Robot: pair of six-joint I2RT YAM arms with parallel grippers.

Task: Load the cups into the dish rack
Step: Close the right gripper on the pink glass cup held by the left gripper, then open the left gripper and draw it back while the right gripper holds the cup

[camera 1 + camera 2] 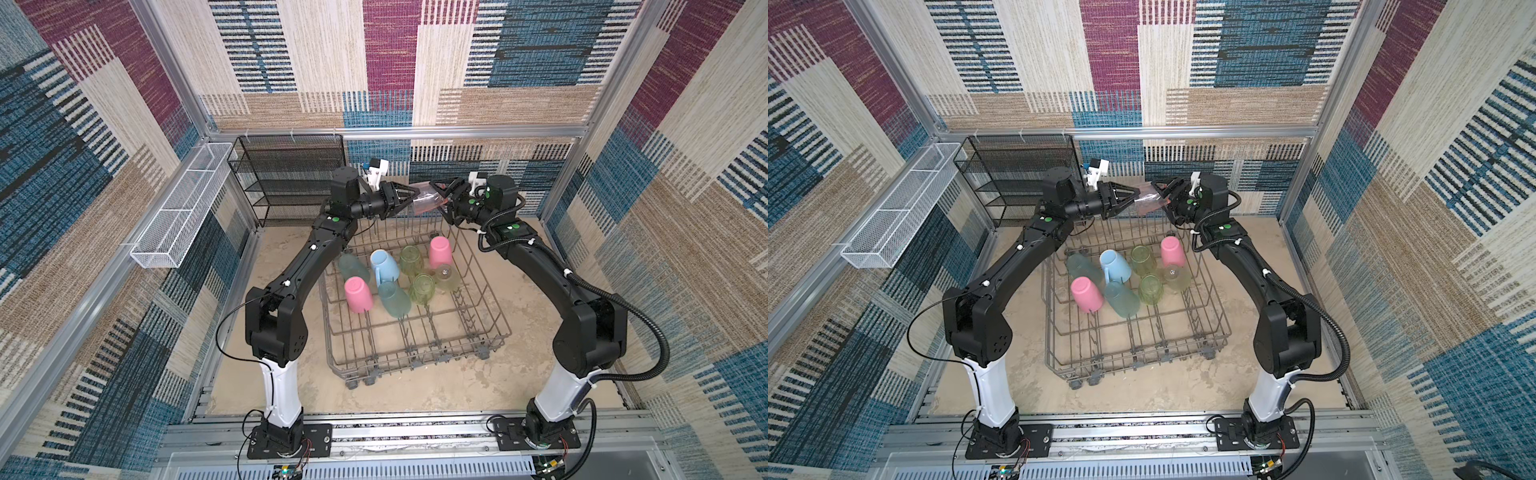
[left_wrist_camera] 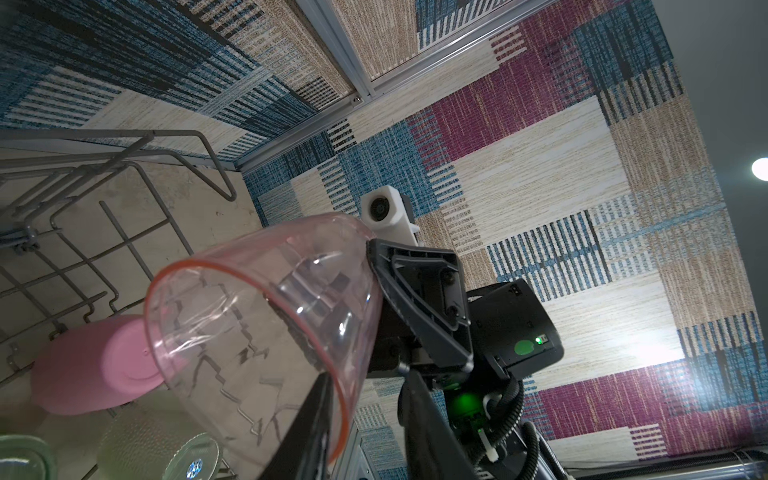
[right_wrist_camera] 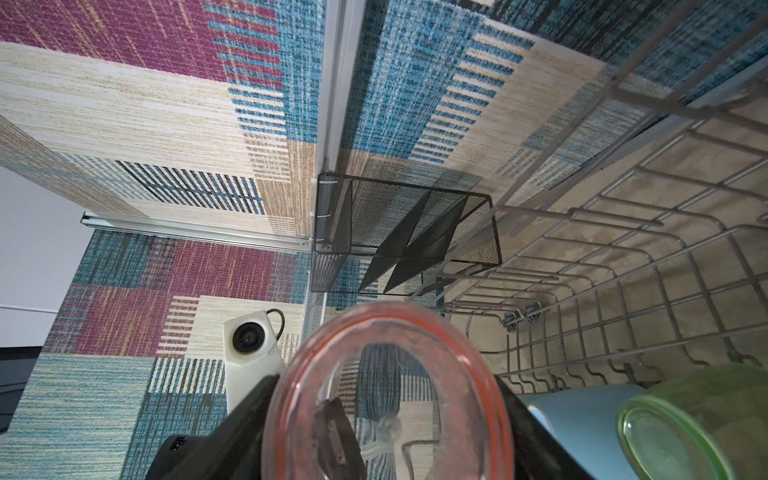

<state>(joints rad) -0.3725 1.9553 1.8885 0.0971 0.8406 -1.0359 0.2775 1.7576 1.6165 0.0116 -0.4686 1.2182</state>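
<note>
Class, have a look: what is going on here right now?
Both arms meet above the far end of the dish rack, with a clear pink-orange cup between them. The right gripper clasps its base; one finger of the left gripper sits inside its rim, but whether that gripper grips is unclear. Eight other cups already sit in the rack.

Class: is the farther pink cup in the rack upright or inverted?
Inverted: the farther pink cup shows its closed base uppermost.
</note>
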